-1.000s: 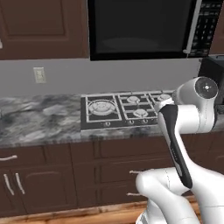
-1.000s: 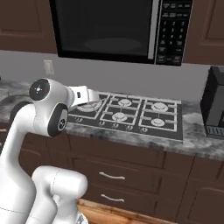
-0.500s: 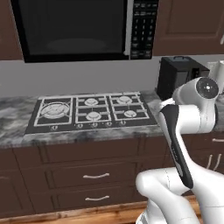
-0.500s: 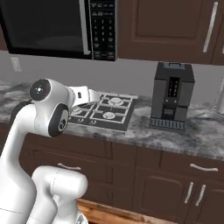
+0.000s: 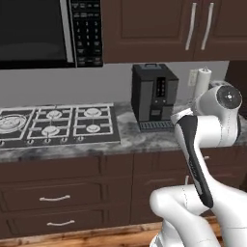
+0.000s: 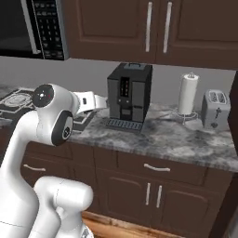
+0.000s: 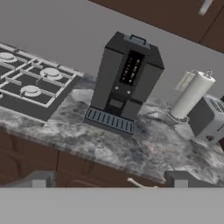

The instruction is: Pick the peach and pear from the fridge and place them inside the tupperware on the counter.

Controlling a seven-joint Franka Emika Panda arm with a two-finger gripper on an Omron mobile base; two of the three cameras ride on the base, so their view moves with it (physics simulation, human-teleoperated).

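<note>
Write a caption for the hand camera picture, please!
Open end effector looks down at a black coffee machine on the marbled counter, between the stove and paper towel roll.

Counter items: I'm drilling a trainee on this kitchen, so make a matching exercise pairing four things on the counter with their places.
Things:
1. coffee machine
2. paper towel roll
3. toaster
4. stovetop

Places:
A. far right end of the counter
B. under the microwave
C. between stovetop and paper towel roll
D. between coffee machine and toaster

Pairs: 1-C, 2-D, 3-A, 4-B
</note>
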